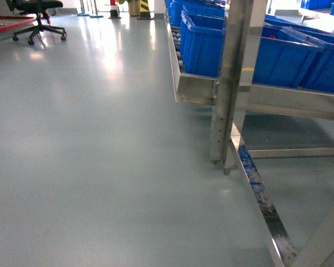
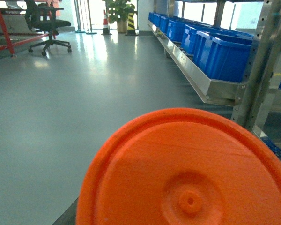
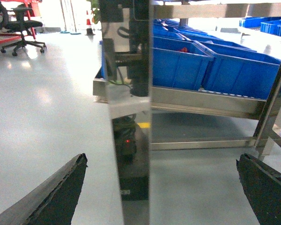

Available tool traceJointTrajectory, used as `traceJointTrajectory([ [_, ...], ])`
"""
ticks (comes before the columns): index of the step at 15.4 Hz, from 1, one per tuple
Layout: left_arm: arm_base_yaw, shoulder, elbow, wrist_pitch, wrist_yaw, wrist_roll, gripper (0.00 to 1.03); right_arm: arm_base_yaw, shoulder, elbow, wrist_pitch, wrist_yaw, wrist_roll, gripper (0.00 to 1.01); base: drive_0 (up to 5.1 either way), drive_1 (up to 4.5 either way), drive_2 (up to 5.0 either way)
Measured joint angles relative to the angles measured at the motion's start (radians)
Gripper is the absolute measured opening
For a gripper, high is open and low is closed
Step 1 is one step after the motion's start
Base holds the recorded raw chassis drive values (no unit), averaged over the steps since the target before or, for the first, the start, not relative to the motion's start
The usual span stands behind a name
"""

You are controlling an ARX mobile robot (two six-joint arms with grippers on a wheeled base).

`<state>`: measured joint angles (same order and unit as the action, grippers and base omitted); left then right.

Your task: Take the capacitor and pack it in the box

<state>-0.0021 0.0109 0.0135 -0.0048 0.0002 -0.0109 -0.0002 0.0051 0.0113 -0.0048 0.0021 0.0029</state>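
Your right claw [image 3: 161, 158] was wide open and empty, with a steel post [image 3: 131, 93] of the rack of blue bins [image 3: 178, 65] ahead between its fingers. No capacitor or box showed there, so you could not judge their direction or which arm was nearer. An orange disc [image 2: 187, 173] filled the lower right of the left wrist view, perhaps the capacitor. The left claw was hidden.

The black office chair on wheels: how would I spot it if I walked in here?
Start at the long steel rack of blue plastic bins and look across the open grey floor to the far left corner. The black office chair stands beside a red frame, the only dark wheeled seat.
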Motion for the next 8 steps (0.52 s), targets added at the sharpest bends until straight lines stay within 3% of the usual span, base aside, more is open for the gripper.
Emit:
traceJointTrajectory([
  [8,0.0,0.0,0.0,-0.003,-0.002,0.0,0.44,0.0,0.0,0.0,0.002,-0.002,0.0,0.98,-5.0,2.43,2.4],
])
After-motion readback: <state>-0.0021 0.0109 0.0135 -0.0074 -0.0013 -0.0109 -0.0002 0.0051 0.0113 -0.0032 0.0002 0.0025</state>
